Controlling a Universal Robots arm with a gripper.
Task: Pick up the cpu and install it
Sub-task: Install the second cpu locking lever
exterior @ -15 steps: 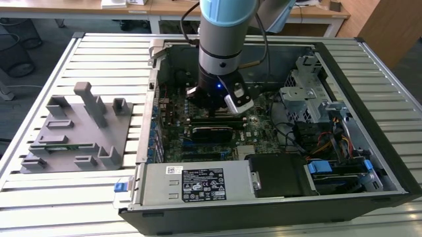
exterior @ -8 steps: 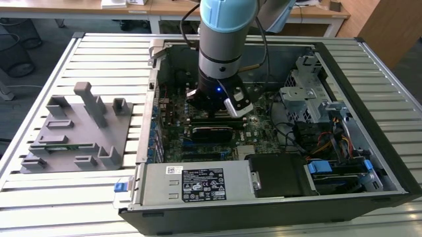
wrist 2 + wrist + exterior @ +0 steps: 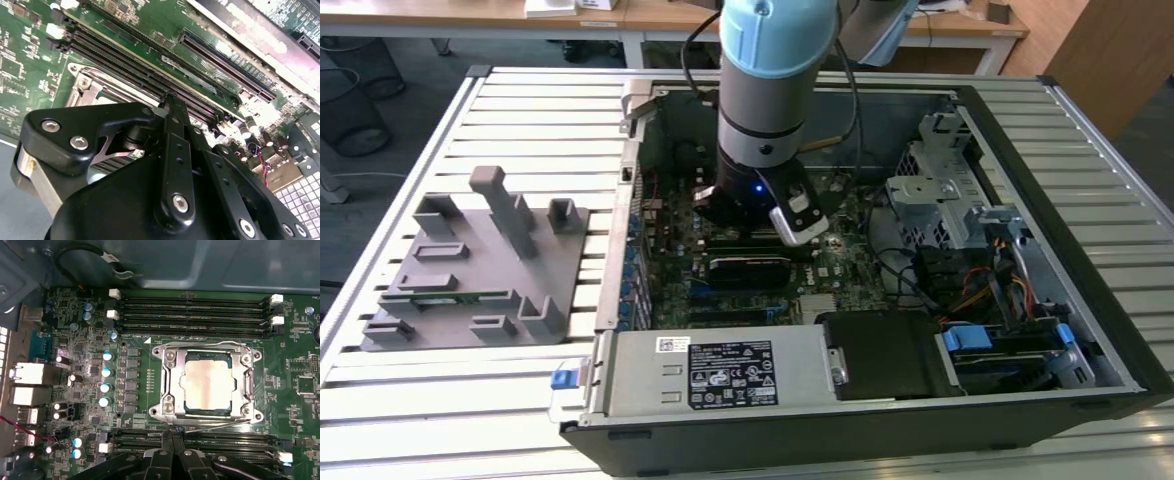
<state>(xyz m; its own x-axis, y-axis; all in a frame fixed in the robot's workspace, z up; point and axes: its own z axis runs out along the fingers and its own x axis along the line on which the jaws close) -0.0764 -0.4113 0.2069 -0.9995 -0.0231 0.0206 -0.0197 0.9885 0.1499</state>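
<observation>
In the first wrist view the cpu (image 3: 207, 385), a small flat square chip with a shiny silver-grey metal top, lies inside the black square socket with its silver metal frame (image 3: 166, 385) at the middle of the green motherboard (image 3: 295, 350). The frame's edges close in on all four sides of the chip, and long dark memory slots (image 3: 195, 310) run just above and just below the socket.

The black pincer (image 3: 172, 432) hangs at the lower edge of that frame, its two fingers (image 3: 178, 450) drawn together into a single point with nothing between them, the tip just beside the socket's lower rim. In the second wrist view the same closed fingers (image 3: 172, 130) stand over the slots.

In the exterior view the arm reaches down into the open black computer case (image 3: 1067, 180) in the centre, hemmed by the case walls, a drive cage on the right and a power supply (image 3: 720, 375) below. A grey plastic fixture tray (image 3: 467, 265) rests on the slatted metal worktop (image 3: 520, 100) at left, well apart.
</observation>
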